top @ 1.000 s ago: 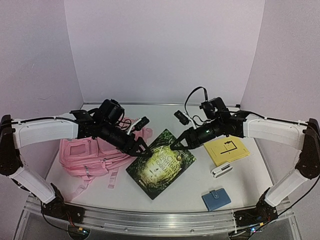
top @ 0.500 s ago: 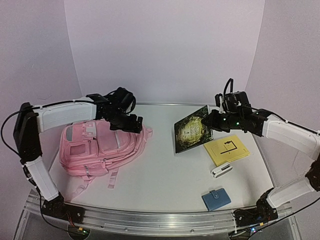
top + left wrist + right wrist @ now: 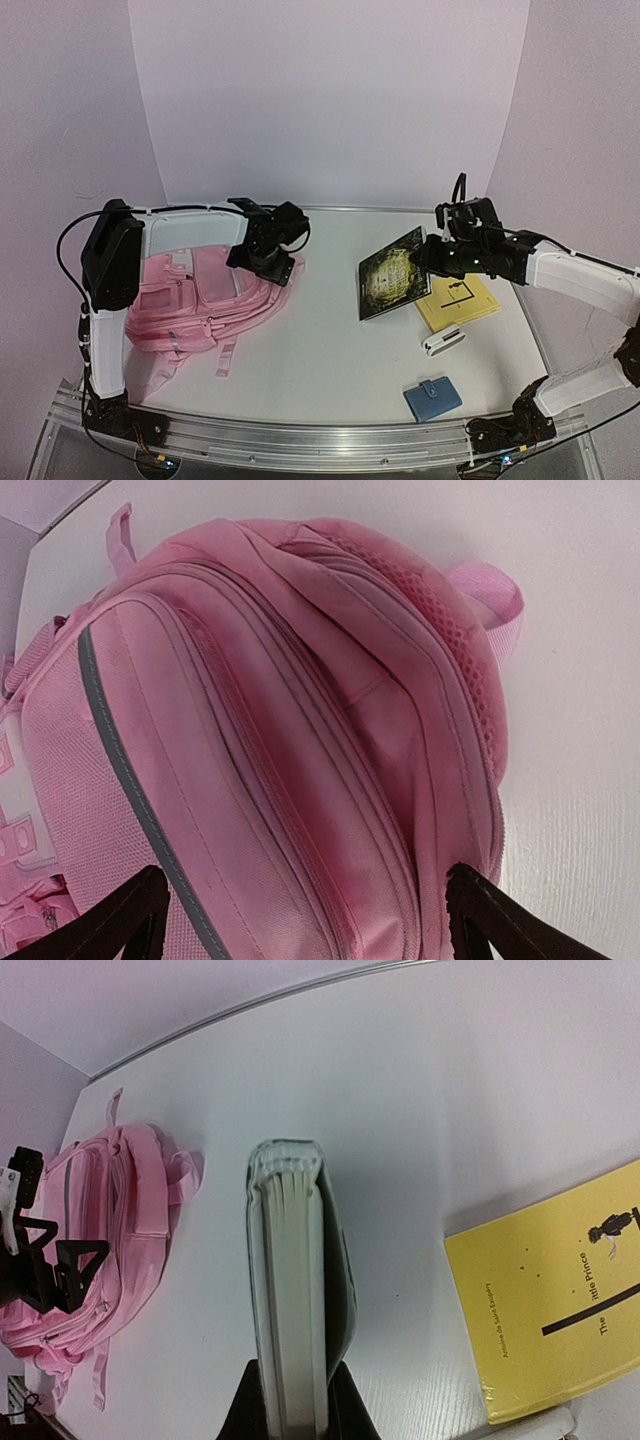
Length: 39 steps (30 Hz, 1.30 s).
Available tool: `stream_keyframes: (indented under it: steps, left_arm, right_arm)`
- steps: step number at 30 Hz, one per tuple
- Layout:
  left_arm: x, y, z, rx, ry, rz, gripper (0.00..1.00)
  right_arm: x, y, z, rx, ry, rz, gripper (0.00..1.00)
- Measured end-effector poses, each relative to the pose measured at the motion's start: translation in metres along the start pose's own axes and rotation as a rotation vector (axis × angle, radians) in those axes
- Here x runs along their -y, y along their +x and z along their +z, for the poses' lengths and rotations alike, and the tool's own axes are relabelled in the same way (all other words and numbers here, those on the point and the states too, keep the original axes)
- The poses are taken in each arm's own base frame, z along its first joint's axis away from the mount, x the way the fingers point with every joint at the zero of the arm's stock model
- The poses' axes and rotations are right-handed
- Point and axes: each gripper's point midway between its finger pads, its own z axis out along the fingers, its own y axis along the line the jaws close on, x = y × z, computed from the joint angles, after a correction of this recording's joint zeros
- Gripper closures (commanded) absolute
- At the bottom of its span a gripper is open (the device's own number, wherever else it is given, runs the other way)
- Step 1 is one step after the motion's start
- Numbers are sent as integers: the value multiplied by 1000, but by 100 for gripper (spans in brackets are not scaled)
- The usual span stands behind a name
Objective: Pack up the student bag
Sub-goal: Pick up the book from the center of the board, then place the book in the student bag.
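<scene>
Green book [image 3: 390, 275] tipped up off desk [image 3: 330, 350], right jaws clamped on its edge. Left jaws swung over student bag [image 3: 200, 295] at desk's left, now spread wide; zip looks shut, needs opening first

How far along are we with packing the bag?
Nothing looks packed yet. In hand: right claw grips the green book, lifted off the table; left claw hangs open over the bag, zips looking shut. Left: open the bag, load that book, the yellow book, white gadget and blue wallet.
</scene>
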Motion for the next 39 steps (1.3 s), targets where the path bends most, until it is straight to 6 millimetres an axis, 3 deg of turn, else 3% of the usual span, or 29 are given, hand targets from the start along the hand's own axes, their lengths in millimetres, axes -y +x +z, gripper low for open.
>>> stream_keyframes:
  steps: [3,10,15,21,29,36,39]
  left_arm:
    - [-2,-4,2,12,-2,-20,26]
    - [-12,-14,10,19,9,-70,28]
    - [-18,-21,19,11,-14,-97,51]
    - [-19,-15,24,-10,-31,-92,64]
    - [-20,-10,26,-27,-31,-133,98]
    - [-22,-4,27,-33,-26,-162,100]
    - [-23,-2,14,-23,40,-182,100]
  right_arm:
    - [-1,-2,-2,9,-5,1,100]
    - [0,1,-2,6,-7,8,100]
    - [3,5,-3,2,-5,13,100]
    - [5,7,-7,5,-7,18,100]
    - [0,4,-13,15,-30,26,100]
    - [-6,0,-23,31,-66,41,100]
    - [-11,0,-26,25,-92,53,100]
